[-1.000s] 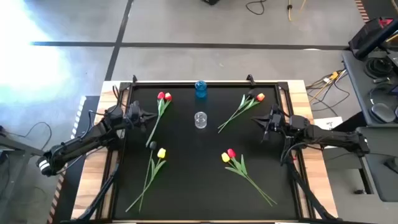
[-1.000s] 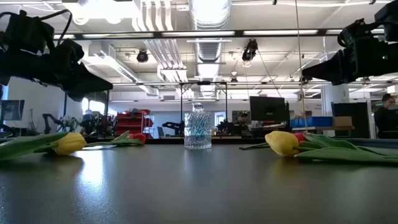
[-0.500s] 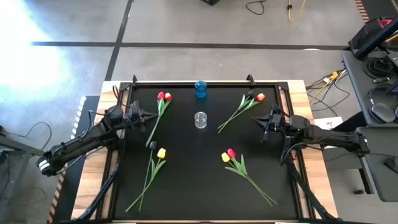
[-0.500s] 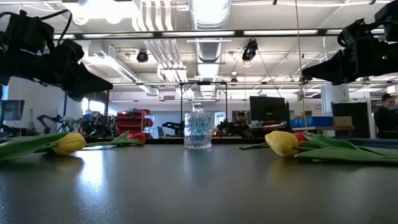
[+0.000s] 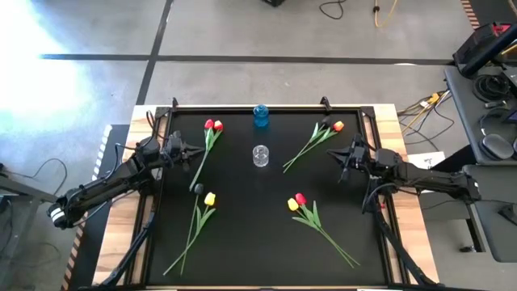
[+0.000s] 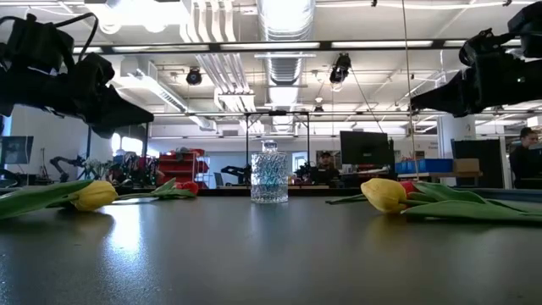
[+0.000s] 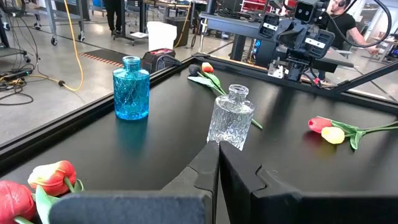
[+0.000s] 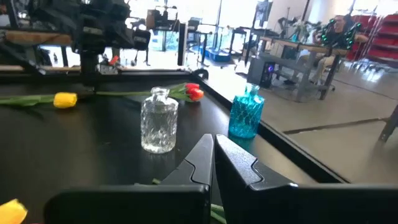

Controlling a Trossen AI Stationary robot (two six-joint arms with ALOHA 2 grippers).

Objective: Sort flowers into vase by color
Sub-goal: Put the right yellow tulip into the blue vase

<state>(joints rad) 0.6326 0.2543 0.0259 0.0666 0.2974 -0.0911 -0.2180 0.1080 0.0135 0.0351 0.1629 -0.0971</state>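
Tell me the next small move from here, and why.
Probably move the right gripper toward the black and red tulips near it. Both grippers look shut and empty, hovering at the mat's sides; the left gripper waits opposite. Every flower still lies on the mat, and the clear vase and blue vase hold nothing.

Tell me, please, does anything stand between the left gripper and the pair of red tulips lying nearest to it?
Nothing visible does. The left gripper, shut, hovers beside the two red artificial tulips at the table's far left, with only bare black tabletop between them. The clear glass vase stands farther toward the centre.
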